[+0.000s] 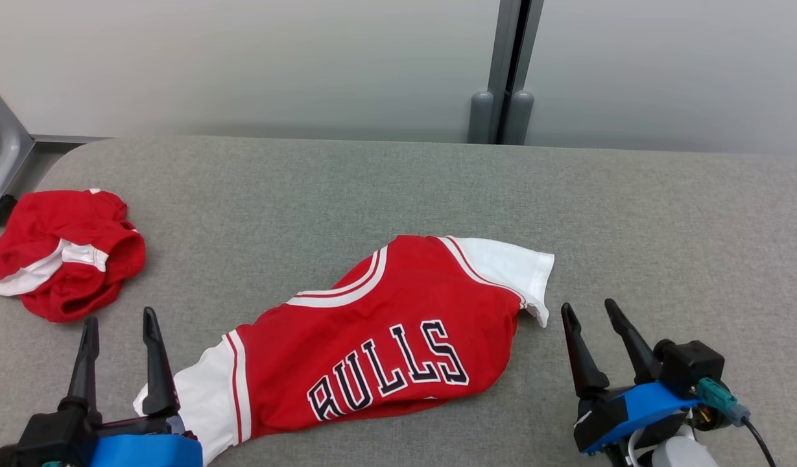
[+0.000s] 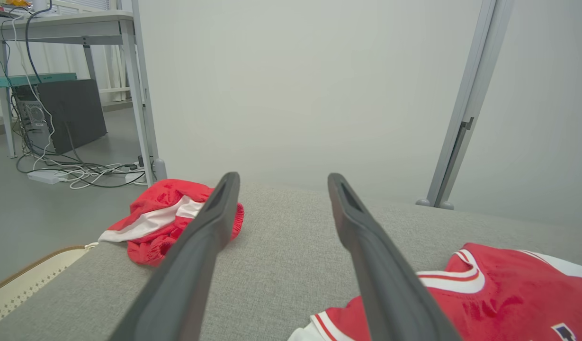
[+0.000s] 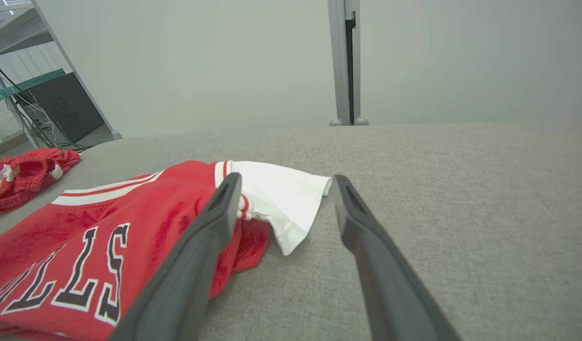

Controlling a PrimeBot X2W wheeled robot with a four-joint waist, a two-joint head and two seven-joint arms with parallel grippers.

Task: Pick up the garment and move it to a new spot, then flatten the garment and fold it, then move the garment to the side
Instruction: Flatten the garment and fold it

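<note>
Head view: jersey (image 1: 385,331) | L gripper (image 1: 120,318), R gripper (image 1: 589,306) spread | L wrist: floor cables (image 2: 82,170)

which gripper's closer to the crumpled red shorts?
Left. The left gripper is just beside the shorts, on the robot's side of them; the right gripper is beyond the jersey, well away.

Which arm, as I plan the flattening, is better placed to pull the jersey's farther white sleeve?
Right, likely. The open right pincer sits beside the white sleeve of the red-and-white fabric BULLS jersey; the left pincer is at the opposite end.
</note>
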